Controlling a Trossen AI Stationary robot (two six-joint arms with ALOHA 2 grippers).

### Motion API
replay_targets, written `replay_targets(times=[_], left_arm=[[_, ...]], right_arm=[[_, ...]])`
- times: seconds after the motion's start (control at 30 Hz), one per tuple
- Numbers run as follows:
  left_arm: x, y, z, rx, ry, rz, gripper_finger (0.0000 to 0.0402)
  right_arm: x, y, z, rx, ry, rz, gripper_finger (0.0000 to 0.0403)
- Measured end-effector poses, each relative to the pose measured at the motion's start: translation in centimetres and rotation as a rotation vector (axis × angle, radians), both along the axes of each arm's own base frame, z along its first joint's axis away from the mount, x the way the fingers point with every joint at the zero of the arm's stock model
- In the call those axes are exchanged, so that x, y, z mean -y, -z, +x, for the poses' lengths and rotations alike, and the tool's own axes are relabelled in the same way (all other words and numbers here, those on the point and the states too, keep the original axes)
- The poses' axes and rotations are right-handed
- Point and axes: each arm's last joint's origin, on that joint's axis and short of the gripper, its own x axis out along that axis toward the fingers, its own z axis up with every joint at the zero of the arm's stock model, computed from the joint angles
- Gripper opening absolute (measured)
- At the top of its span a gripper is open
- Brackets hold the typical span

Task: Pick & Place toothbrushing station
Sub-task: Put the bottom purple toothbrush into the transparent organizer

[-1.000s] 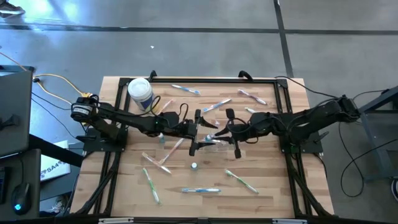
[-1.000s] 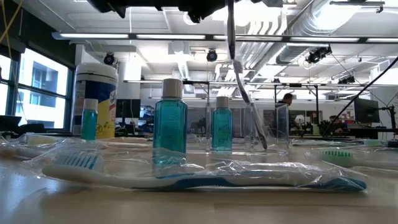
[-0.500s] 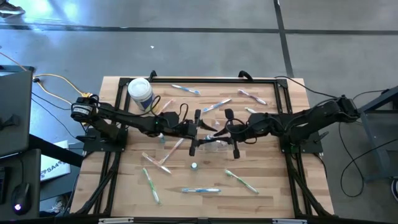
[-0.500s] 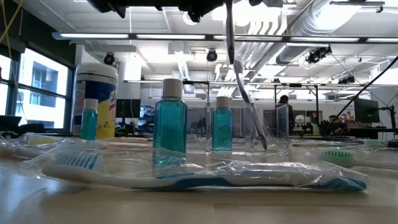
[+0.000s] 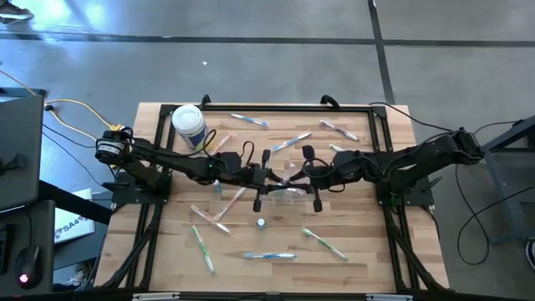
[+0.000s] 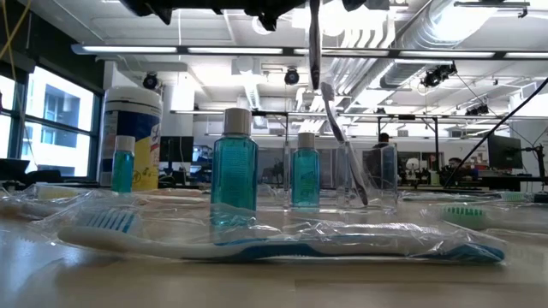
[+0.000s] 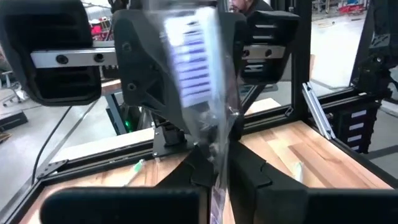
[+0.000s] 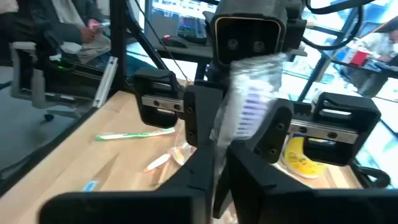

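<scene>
Centrally, left end effector (image 5: 272,179) and right end effector (image 5: 292,181) both clamp one crinkly plastic-wrapped toothbrush (image 7: 198,74).

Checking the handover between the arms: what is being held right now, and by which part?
A plastic-wrapped toothbrush is held upright between both arms at table centre. The left claw and the right claw both pinch its handle, below the bristled head.

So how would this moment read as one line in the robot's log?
stage: handover mid-table | left gripper: shut on wrapped toothbrush | right gripper: also at toothbrush, grip unclear | clear cup: holds one toothbrush
</scene>
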Motion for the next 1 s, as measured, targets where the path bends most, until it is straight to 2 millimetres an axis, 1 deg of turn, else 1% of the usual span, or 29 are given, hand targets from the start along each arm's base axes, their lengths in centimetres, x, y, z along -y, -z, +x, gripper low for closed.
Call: replay_targets(times=[0.1, 0.2, 0.33, 0.43, 0.5, 0.63, 0.8, 0.9, 1.0], left_arm=[[-0.1, 0.0, 0.0, -0.001, -0.008, -0.008, 0.0029], [-0.1, 0.0, 0.0, -0.005, -0.01, -0.013, 0.0017], [-0.1, 0.1, 0.0, -0.016, -0.01, -0.012, 0.0016], [-0.1, 0.1, 0.0, -0.017, -0.01, -0.011, 0.0016], [-0.1, 0.2, 0.0, -0.021, -0.018, -0.011, 0.0016], [-0.1, 0.2, -0.2, -0.041, -0.022, -0.008, 0.0016], [-0.1, 0.2, -0.6, -0.085, 0.015, -0.011, 0.0016], [-0.1, -0.3, -0.9, -0.083, 0.017, -0.02, 0.0016], [-0.1, -0.8, -1.2, -0.065, 0.04, -0.04, 0.0016]], right_arm=[[0.0, 0.1, 0.0, -0.005, 0.02, -0.004, 0.0083], [0.0, 0.1, 0.0, -0.012, 0.024, -0.006, 0.0132], [0.1, 0.2, -0.1, -0.027, 0.057, 0.015, 0.0197], [0.2, 0.5, -0.4, -0.076, 0.097, 0.044, 0.0234], [0.3, 0.4, -0.7, -0.091, 0.113, 0.052, 0.0251], [0.5, -0.1, -1.7, -0.107, 0.124, 0.089, 0.0265], [0.8, -0.8, -3.6, -0.151, 0.128, 0.136, 0.0263], [0.5, -0.7, -4.7, -0.219, 0.118, 0.17, 0.026], [0.1, -0.5, -5.3, -0.269, 0.105, 0.208, 0.0259]])
